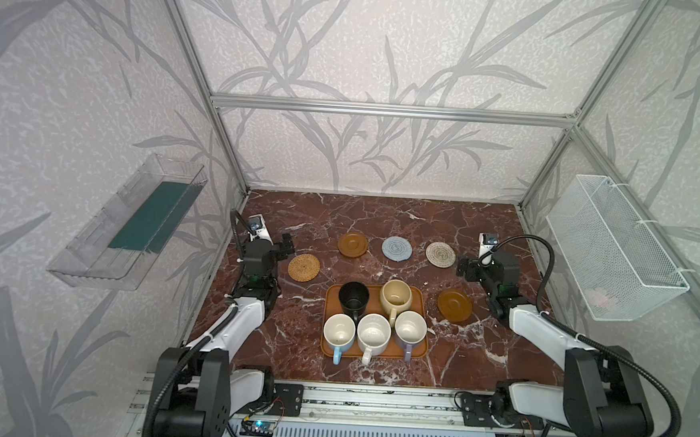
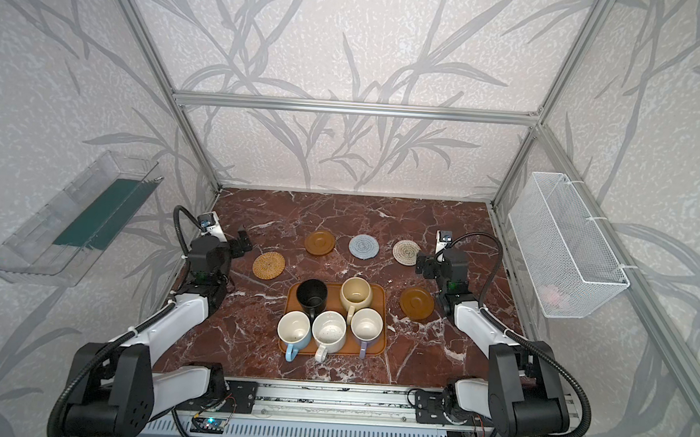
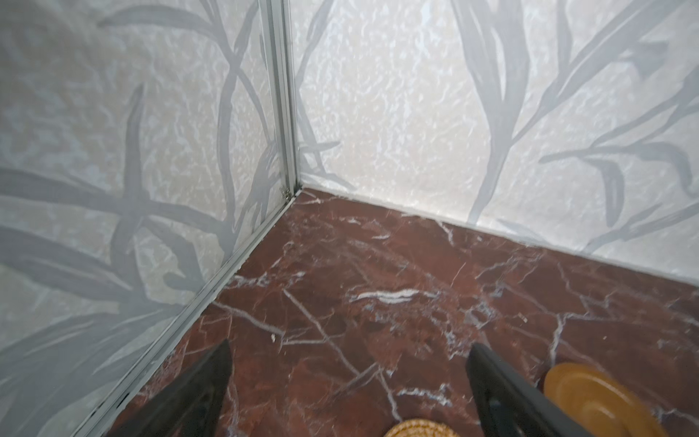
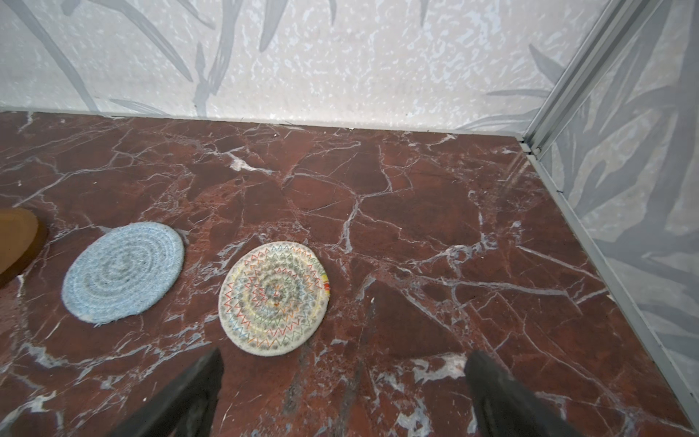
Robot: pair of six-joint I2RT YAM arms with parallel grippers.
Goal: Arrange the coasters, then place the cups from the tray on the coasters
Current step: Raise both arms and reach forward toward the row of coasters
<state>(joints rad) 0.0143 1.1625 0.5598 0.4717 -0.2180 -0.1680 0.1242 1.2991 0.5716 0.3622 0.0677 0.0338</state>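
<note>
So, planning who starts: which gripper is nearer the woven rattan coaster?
Left. The left gripper is open just beside the rattan coaster; the right gripper is far across, by the cream coaster.

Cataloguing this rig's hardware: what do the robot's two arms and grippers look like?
They match. The left arm and right arm have white shells, black joint housings and black ribbed cable hoses running alongside. A green light glows at each wrist. The left gripper and right gripper are black, with tapered matte jaws.
</note>
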